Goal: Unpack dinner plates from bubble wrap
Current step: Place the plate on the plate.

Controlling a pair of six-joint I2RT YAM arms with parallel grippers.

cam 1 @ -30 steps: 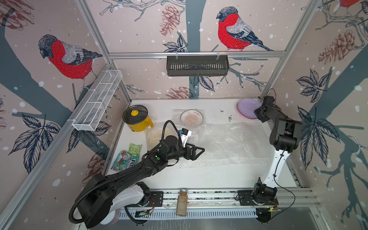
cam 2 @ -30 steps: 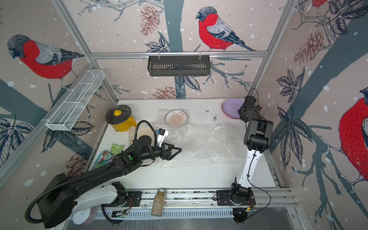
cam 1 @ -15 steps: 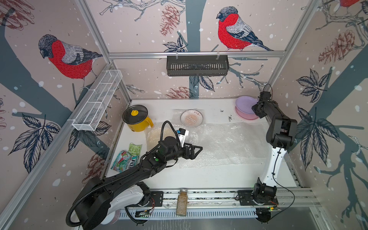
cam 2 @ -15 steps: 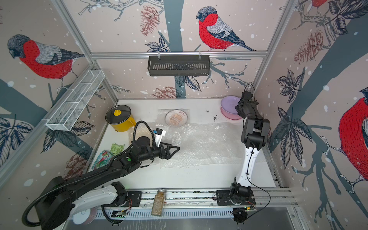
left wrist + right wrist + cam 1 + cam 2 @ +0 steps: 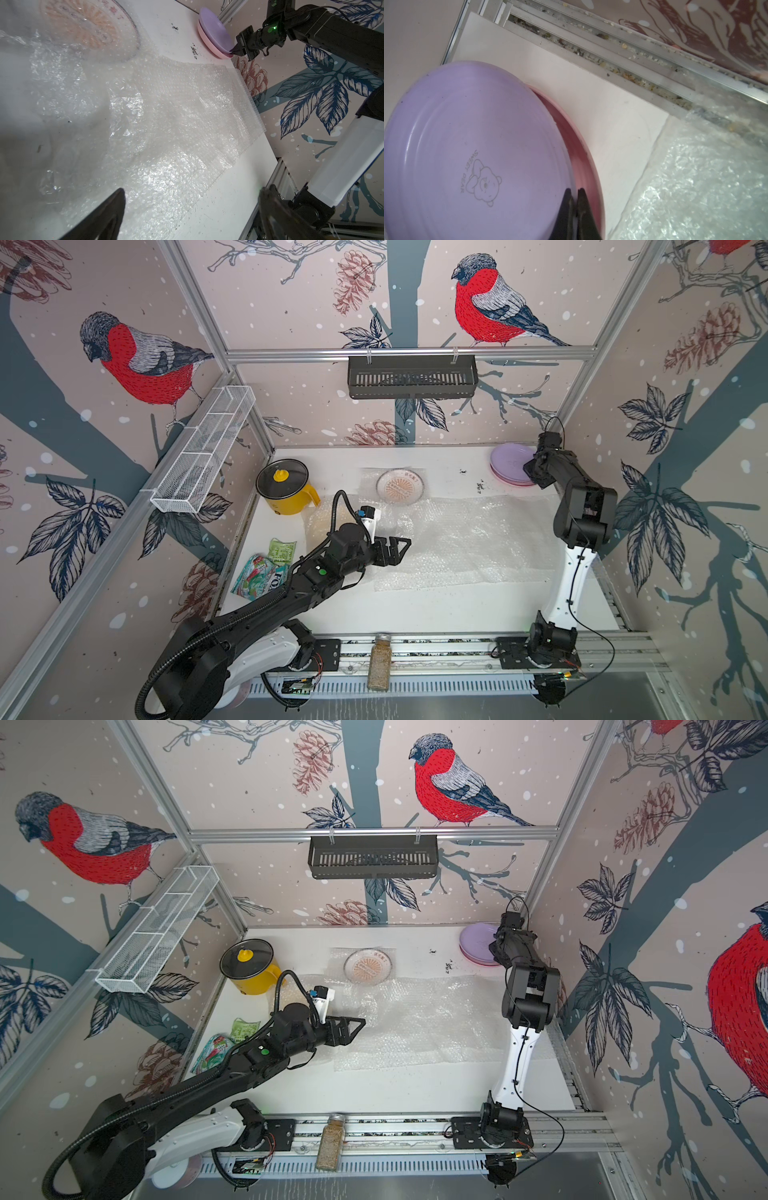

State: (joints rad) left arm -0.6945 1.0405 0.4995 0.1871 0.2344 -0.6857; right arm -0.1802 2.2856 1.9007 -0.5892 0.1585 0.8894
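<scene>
A lilac plate (image 5: 509, 458) (image 5: 478, 940) lies tilted on a pink plate (image 5: 515, 482) (image 5: 581, 149) in the back right corner. My right gripper (image 5: 531, 467) (image 5: 574, 190) is shut on the lilac plate's (image 5: 467, 145) near rim. A white plate with orange sunburst (image 5: 400, 487) (image 5: 89, 27) sits in bubble wrap at the back middle. A cream shape (image 5: 328, 522) shows through crumpled wrap at the left. A wide sheet of bubble wrap (image 5: 469, 543) (image 5: 176, 114) is spread over the table's middle. My left gripper (image 5: 405, 545) (image 5: 191, 190) hangs open above its left edge, holding nothing.
A yellow pot with a black lid (image 5: 286, 489) stands at the back left. Snack bags (image 5: 266, 568) lie by the left wall. A spice jar (image 5: 379, 662) lies on the front rail. A wire basket (image 5: 203, 448) and a black rack (image 5: 411, 377) hang on the walls.
The right gripper has carried the lilac plate a little back and left over the pink plate. The left gripper has drawn back slightly to the left, still open.
</scene>
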